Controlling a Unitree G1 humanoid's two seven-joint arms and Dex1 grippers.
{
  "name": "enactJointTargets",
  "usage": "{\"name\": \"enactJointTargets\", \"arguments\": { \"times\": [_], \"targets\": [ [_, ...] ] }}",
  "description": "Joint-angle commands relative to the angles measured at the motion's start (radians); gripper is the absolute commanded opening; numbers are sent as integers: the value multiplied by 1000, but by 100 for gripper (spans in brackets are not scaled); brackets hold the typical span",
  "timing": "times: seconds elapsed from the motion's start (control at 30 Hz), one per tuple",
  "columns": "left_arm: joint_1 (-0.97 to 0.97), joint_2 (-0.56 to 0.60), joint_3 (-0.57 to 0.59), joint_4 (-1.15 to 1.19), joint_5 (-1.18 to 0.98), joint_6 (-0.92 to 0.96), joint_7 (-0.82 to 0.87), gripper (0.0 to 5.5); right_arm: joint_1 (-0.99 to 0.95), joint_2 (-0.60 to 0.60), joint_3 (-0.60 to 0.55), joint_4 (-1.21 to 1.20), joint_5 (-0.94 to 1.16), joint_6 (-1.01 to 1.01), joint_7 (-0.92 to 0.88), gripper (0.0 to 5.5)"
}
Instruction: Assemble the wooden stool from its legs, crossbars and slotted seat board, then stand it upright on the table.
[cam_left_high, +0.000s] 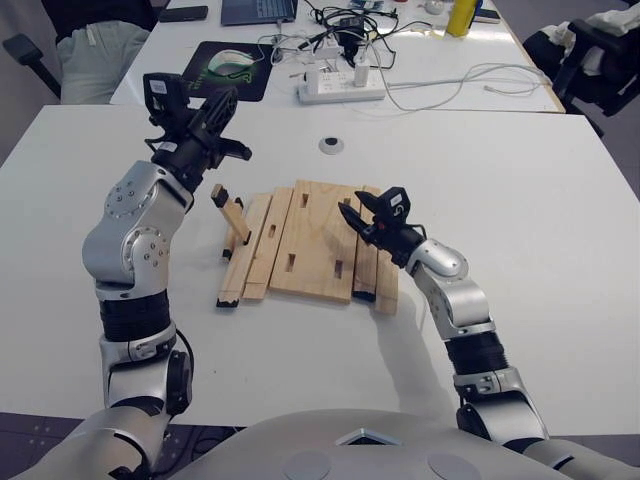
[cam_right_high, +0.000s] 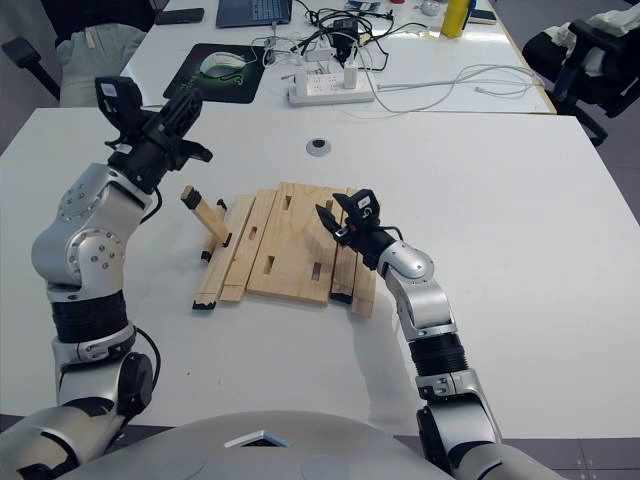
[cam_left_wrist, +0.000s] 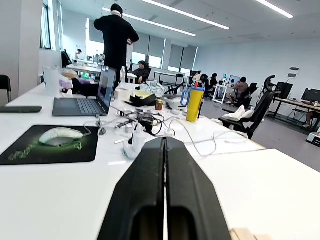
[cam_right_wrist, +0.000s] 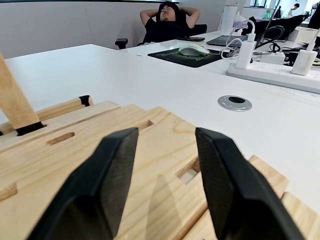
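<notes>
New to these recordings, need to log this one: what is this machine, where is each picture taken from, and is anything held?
A humanoid robot with two arms, each ending in a two-finger claw. Two pictures look down from cameras in its head; two look along each claw from its wrists. On the table lie loose stool parts: a slotted seat board, wooden slats beside it, one short piece propped at a tilt. The left claw is raised, shut, empty. The right claw is open just over the seat board. Nothing is held.
</notes>
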Motion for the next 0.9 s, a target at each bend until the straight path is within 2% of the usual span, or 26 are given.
{"name": "enactJointTargets", "arguments": {
  "times": [0.03, 0.17, 0.27, 0.47, 0.7, 0.9],
  "targets": [
    [36, 9, -17, 13, 15, 5, -10, 3, -13, -1, -3, -3, -4, -3, -1, 214],
    [181, 9, -79, 104, 46, 12, -59, 3, -18, -2, -1, -10, -3, 3, 3, 214],
    [220, -1, -108, 125, 50, 5, -80, 3, -20, -2, 1, -18, -2, 10, 5, 214],
    [89, -30, -58, 56, -2, -1, -37, 3, -25, -1, 0, -9, -3, 6, 4, 214],
    [-91, 12, 33, -20, -48, 44, 33, 3, -13, 1, -5, -8, -3, 0, -4, 214],
    [-95, 5, 28, -50, -67, 79, 52, 3, -10, 1, -2, -10, -4, 1, -4, 214]
  ]
}}
